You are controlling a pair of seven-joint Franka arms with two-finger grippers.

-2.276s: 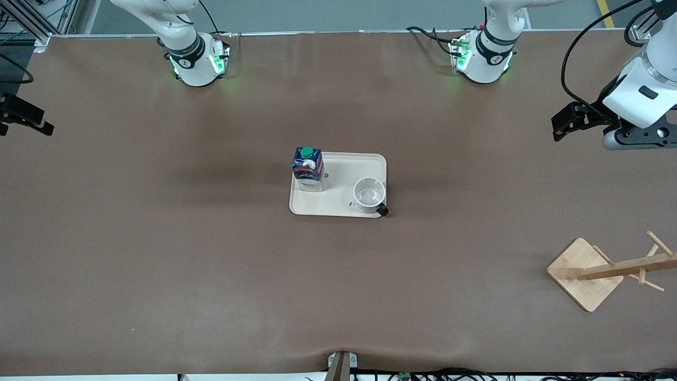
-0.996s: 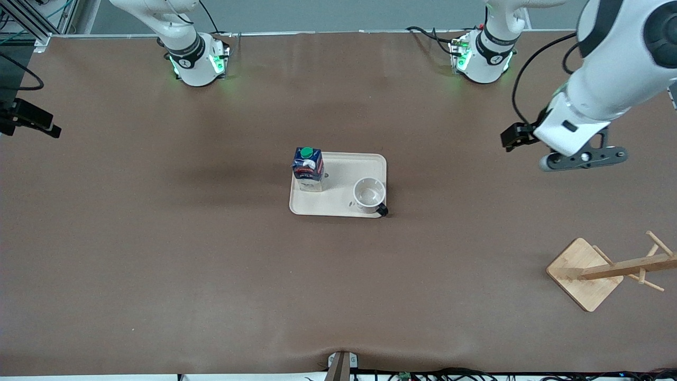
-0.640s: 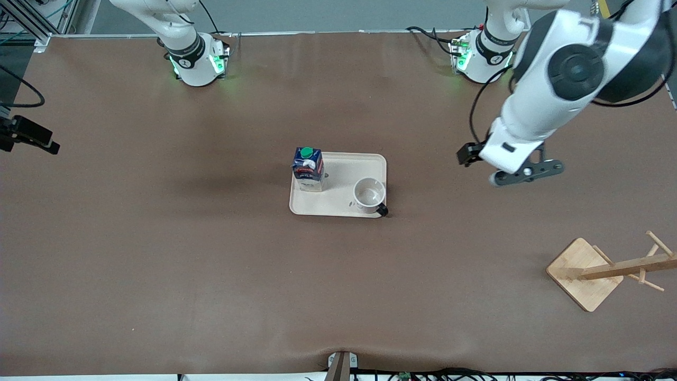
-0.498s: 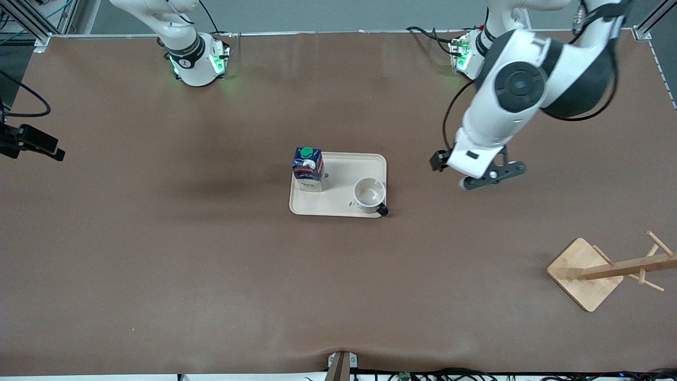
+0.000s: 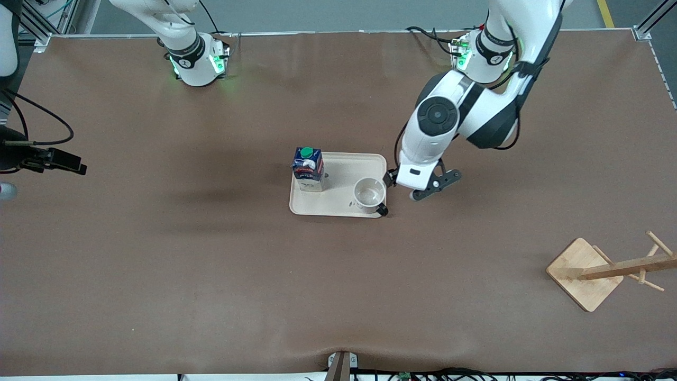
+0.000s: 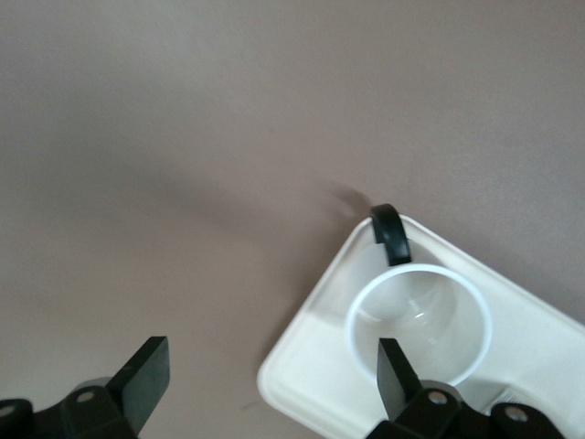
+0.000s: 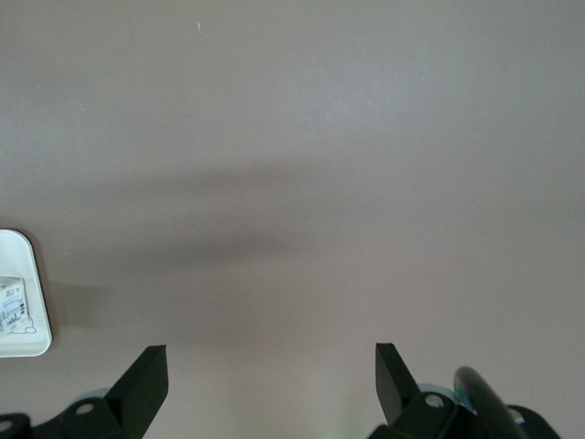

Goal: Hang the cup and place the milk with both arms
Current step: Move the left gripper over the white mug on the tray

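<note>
While the cup (image 5: 369, 194) stands at the tray's (image 5: 338, 210) four-o'clock corner, left gripper (image 6: 270, 384) hovers beside it, fingers spread for grasping; right gripper (image 7: 270, 382), likewise spread, waits over bare table.

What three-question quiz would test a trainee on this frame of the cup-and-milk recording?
1. True or false: the cup and the milk both stand on the tray.
2. Which claw is over the tray's edge beside the cup? A) left claw B) right claw
3. Fill in: the wooden rack stands toward the ___ arm's end of the table.

Key: 1 true. 2 A; the right claw, open like the left, hangs over bare table toward the right arm's end. 3 left.
</note>
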